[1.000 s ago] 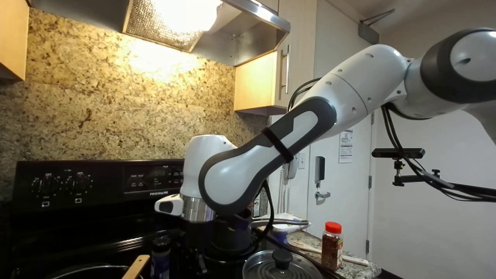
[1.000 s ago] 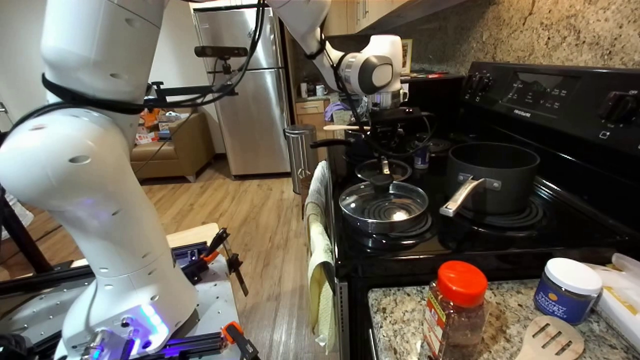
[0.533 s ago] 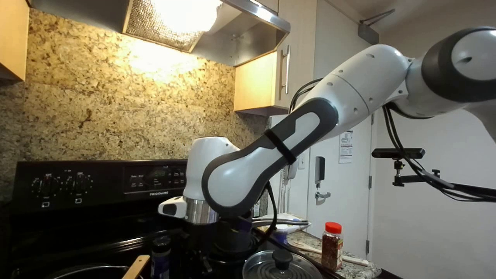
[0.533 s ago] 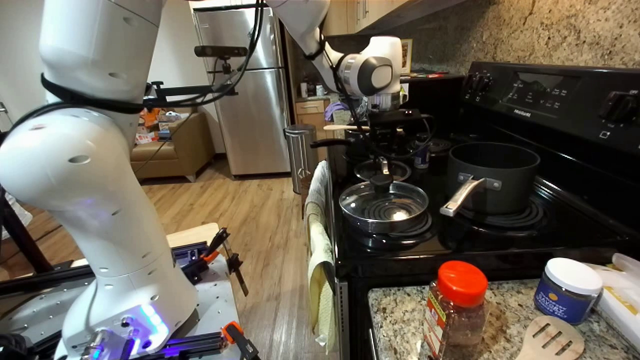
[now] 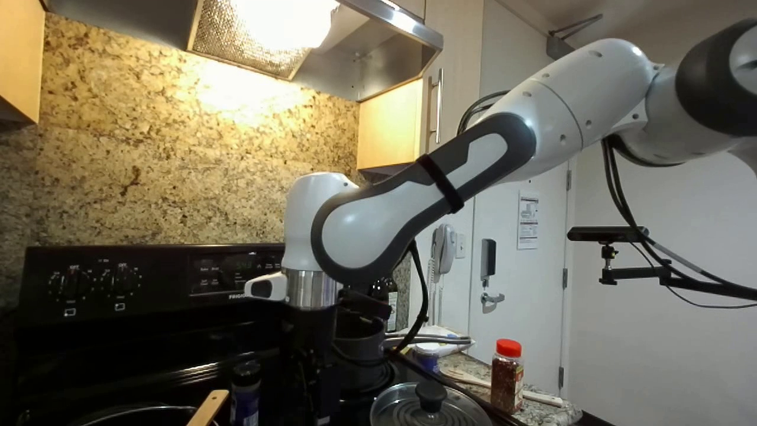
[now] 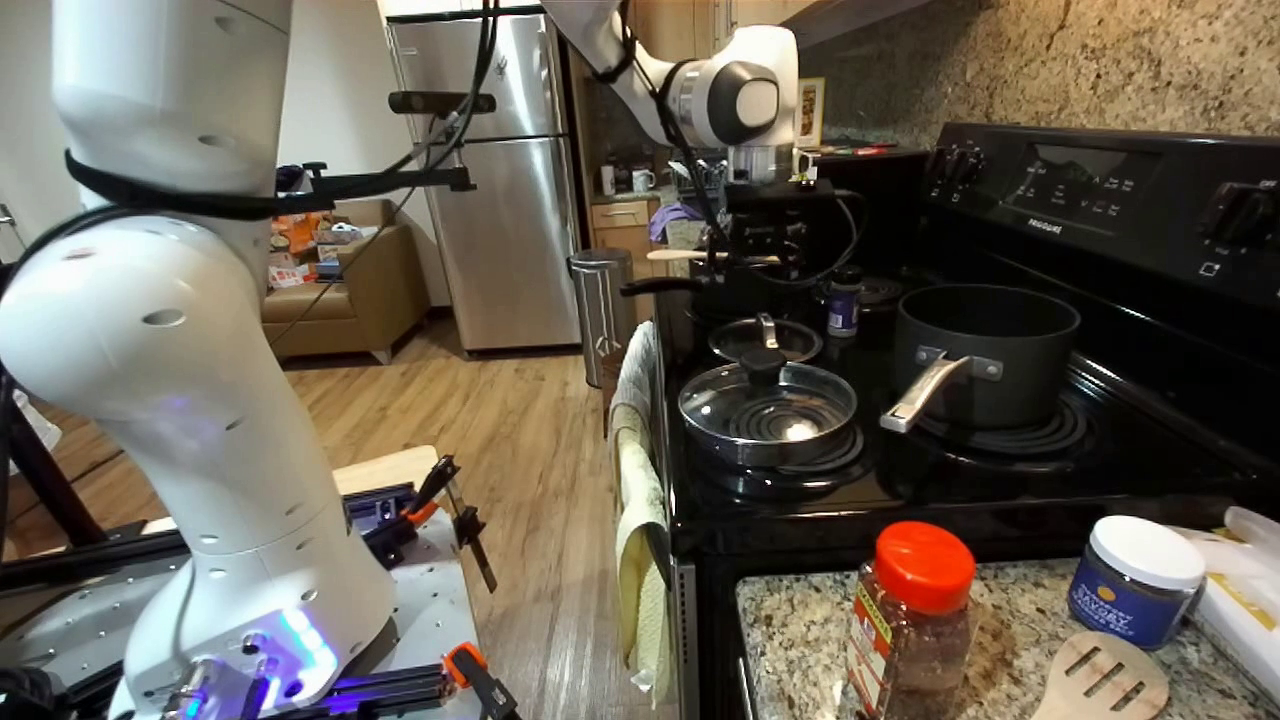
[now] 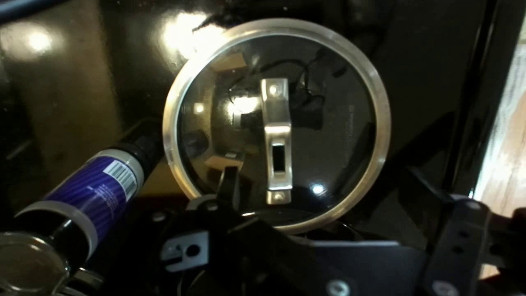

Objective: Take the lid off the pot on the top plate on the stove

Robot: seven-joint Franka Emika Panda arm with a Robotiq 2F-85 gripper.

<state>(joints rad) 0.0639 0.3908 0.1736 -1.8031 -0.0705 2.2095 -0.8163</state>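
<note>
The lid (image 7: 277, 123), round glass with a steel rim and an arched metal handle, lies flat on the black stove (image 6: 1090, 185). My gripper (image 7: 320, 169) hangs above it, fingers spread wide and nothing between them; the handle shows uncovered in the wrist view. In an exterior view the gripper (image 6: 756, 265) is clear of the lid (image 6: 792, 342), with space below. The dark grey pot (image 6: 985, 365) stands uncovered on a rear plate, its metal handle facing the front. Another exterior view shows the pot (image 5: 362, 352) partly behind my dark gripper.
A low pan (image 6: 770, 440) under a wide glass lid with a black knob sits on the front plate beside the lid. A purple-labelled bottle (image 7: 94, 193) stands close to the lid. A red-capped jar (image 6: 920, 600) is on the counter; a wooden handle (image 5: 208, 408) sticks up from another pan.
My gripper has risen from beside the lid's handle, mostly within the last half second, and now stands spread. The lid stays on the stove top, its handle fully visible.
</note>
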